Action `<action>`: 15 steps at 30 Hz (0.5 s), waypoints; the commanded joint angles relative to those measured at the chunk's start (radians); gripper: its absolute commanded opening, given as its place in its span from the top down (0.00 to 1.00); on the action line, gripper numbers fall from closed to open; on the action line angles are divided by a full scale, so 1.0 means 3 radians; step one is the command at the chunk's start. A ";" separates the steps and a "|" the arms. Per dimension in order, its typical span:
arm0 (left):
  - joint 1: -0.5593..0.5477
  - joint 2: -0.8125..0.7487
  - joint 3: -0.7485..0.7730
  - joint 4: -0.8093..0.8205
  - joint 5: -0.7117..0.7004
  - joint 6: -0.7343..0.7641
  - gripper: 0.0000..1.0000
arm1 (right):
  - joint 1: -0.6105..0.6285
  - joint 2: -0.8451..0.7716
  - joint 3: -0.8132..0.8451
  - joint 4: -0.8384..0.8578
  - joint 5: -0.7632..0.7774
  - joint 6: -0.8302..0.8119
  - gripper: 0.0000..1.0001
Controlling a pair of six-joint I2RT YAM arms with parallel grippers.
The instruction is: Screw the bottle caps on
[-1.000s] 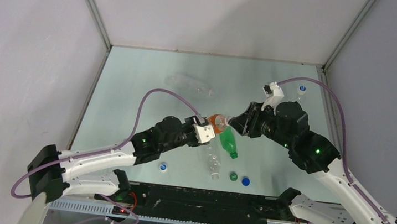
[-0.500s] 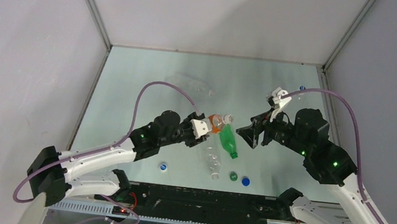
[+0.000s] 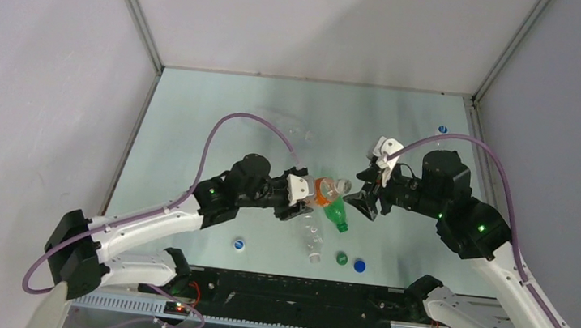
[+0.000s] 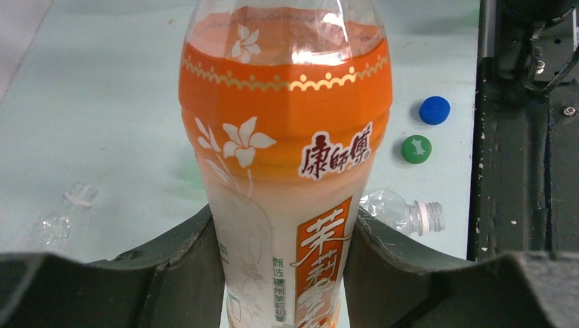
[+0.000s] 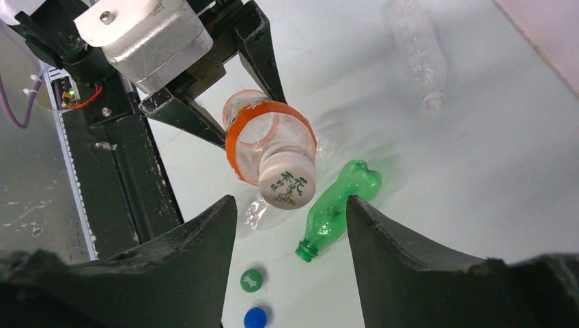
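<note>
Centre frame, left jaws clench the orange bottle [image 3: 319,190], raised above the worktop [image 3: 194,121]; right jaws stand released just beyond its white cap [image 5: 287,180]; green bottle [image 3: 335,213] lies below.

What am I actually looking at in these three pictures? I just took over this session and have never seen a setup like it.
Two robot arms stand at the near edge of a table. The wide picture looks down from above and behind them. The other two come from a camera on each wrist. The left gripper is clamped on the orange bottle and holds it up, with a white cap on its neck. The right gripper faces that cap with its jaws open, holding nothing. On the table lie a green bottle with no cap, a clear bottle, a loose green cap and a blue cap.
</note>
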 commanded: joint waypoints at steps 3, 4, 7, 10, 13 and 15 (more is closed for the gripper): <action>0.0017 0.0033 0.0163 -0.0051 0.0216 -0.0063 0.76 | 0.0008 0.0027 0.0058 0.0175 -0.0073 -0.0243 0.41; 0.0017 0.0038 0.0170 -0.0052 0.0229 -0.0064 0.76 | 0.0008 0.0037 0.0053 0.0187 -0.0078 -0.0244 0.41; 0.0014 0.0039 0.0182 -0.0054 0.0253 -0.0074 0.76 | 0.0008 0.0071 0.0048 0.0192 -0.0125 -0.0240 0.46; 0.0013 0.0039 0.0195 -0.0049 0.0253 -0.0083 0.76 | 0.0013 0.0104 0.0048 0.0188 -0.0155 -0.0243 0.48; 0.0012 0.0046 0.0198 -0.0039 0.0222 -0.0093 0.76 | 0.0029 0.0119 0.0046 0.0183 -0.0162 -0.0244 0.51; 0.0016 0.0052 0.0205 -0.0039 0.0231 -0.0092 0.76 | 0.0035 0.0135 0.0050 0.0176 -0.0159 -0.0242 0.53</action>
